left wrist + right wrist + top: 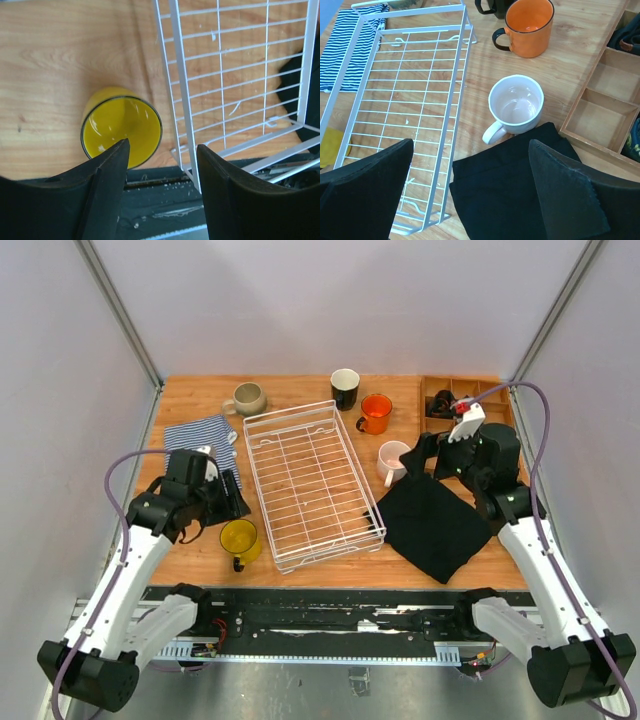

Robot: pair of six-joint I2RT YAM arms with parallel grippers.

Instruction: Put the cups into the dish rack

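Your left pincer [162,146] hangs with its jaws apart over the yellow cup [120,125], which stands on the surface [50,60] just beside the dish rack [182,75]. Put one finger inside the rim, then squeeze softly.

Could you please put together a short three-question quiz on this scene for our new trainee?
1. True or false: the dish rack already holds a cup.
2. Which cup stands closest to the left hand? A) yellow cup B) orange C) black
3. Which cup sits at the edge of the black cloth, below the open right hand?

Key
1. False: the rack is empty.
2. A
3. The white cup.
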